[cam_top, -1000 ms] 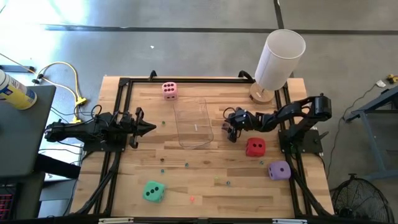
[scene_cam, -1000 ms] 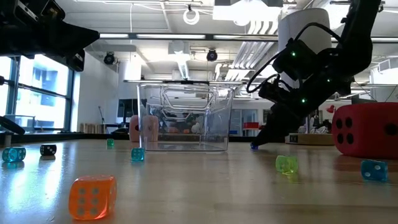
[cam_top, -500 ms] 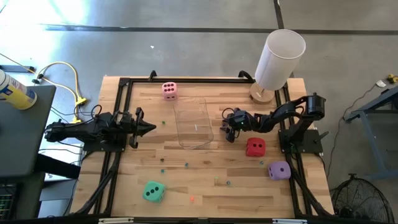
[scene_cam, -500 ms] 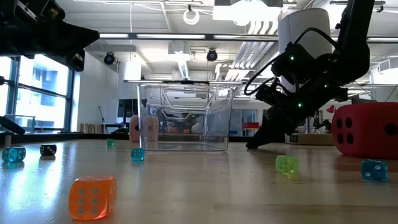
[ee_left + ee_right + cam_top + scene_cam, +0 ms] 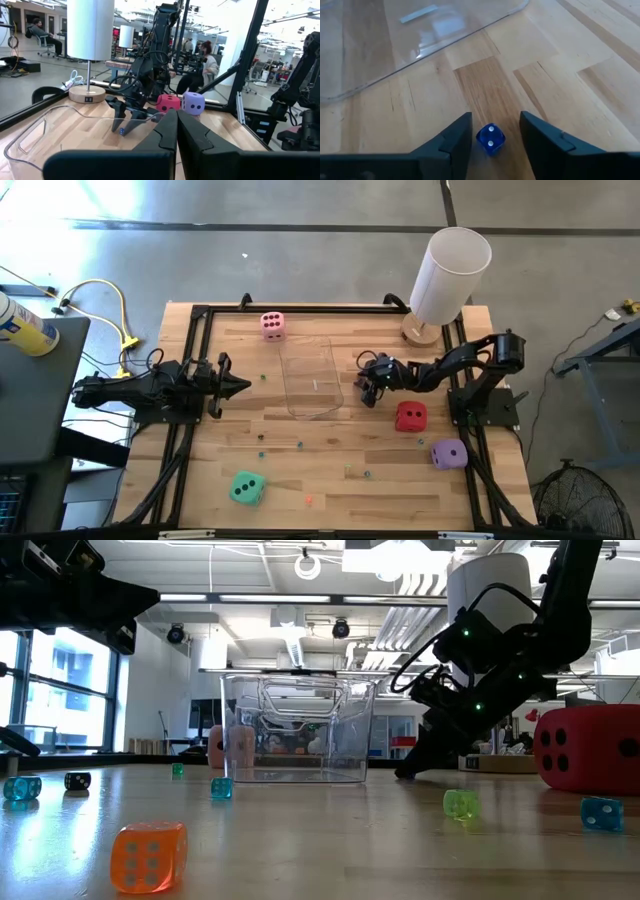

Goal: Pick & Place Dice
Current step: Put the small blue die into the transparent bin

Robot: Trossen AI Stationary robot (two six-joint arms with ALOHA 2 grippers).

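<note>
My right gripper (image 5: 492,131) down on desk (image 5: 330,480) beside clear bin (image 5: 312,380), jaws parted around small blue die (image 5: 490,138), not yet clenched. Next: close, lift. Left gripper (image 5: 240,387) clenched, waiting left of bin. Red die (image 5: 410,416) near right.

Two matte black jointed arms, left arm (image 5: 150,392) and right arm (image 5: 455,366), black cables looped along the right arm's links, small green indicator lights glowing on its wrist (seen from bench level), dark wedge-shaped fingers (image 5: 452,142) with flat, smooth inner faces
</note>
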